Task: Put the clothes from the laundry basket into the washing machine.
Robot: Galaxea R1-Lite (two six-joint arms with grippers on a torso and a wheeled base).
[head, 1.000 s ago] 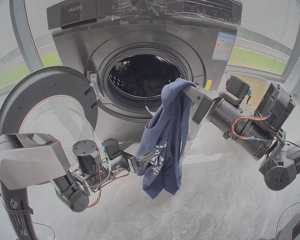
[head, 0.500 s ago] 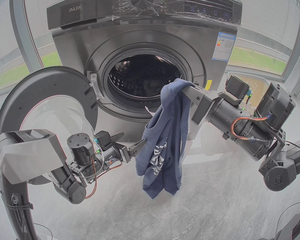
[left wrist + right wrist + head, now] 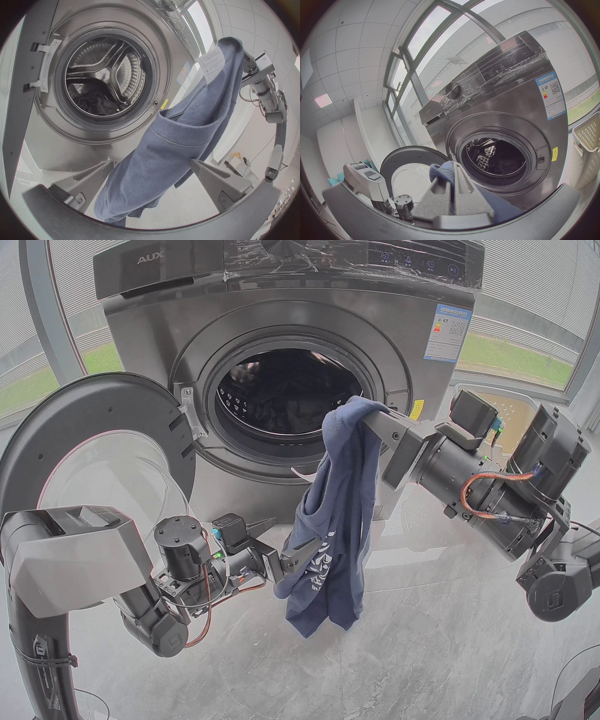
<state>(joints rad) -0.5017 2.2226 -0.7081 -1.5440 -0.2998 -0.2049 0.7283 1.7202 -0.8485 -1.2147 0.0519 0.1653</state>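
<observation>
A dark blue garment (image 3: 337, 515) with a white print hangs in front of the washing machine's open drum (image 3: 284, 396). My right gripper (image 3: 367, 417) is shut on its top edge, level with the lower right of the drum opening. My left gripper (image 3: 297, 535) is open lower down, with a finger on either side of the garment's hanging left edge. In the left wrist view the blue cloth (image 3: 175, 131) passes between the two spread fingers (image 3: 93, 176). Dark clothes (image 3: 90, 100) lie inside the drum. The right wrist view shows the pads (image 3: 465, 190) pinching blue cloth (image 3: 440, 170).
The round machine door (image 3: 94, 427) stands swung open at the left, just above my left arm. A pale perforated laundry basket (image 3: 587, 147) stands right of the machine, behind my right arm. Grey tiled floor (image 3: 406, 646) lies below the garment.
My left gripper drew back to the left and up, then came back right and lower against the garment, pushing its lower left edge. The right gripper stayed put with the garment.
</observation>
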